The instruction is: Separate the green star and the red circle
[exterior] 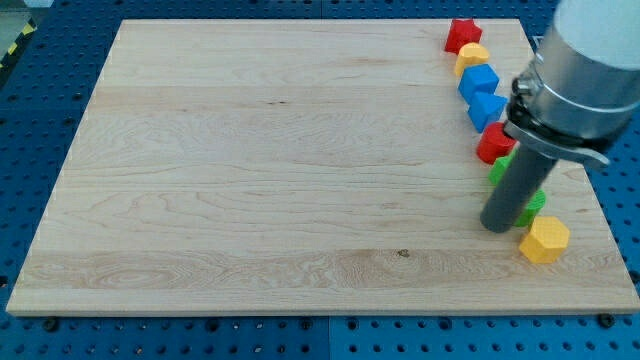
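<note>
My tip (497, 228) sits on the table (250, 150), no pincer on this rig, just a rod, so nothing to be apart or together. Green star (534, 203) is right behind the rod, mostly hidden; green shows just above and just right of the tip. Red circle (495, 143) is above the tip, touching the green star's upper edge as far as I can tell. Beyond it, up the view: blue blocks (482, 93), yellow block (472, 56), red star (462, 33). Yellow hexagon (545, 240) just right and below the tip. Blocks look small, light, rigid, should slide easily but may spin. Push the star's flat side, not a point.
</note>
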Tool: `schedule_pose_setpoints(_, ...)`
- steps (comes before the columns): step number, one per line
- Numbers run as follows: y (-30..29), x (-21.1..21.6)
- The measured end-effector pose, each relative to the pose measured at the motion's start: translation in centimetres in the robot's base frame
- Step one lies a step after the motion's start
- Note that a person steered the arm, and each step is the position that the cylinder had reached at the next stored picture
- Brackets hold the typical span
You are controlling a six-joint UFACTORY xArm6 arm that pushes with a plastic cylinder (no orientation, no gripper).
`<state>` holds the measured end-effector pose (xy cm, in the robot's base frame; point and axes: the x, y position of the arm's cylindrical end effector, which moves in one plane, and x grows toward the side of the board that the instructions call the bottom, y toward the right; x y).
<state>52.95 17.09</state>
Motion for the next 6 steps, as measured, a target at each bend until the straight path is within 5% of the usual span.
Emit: schedule_pose_setpoints(6, -1.7, -6.5)
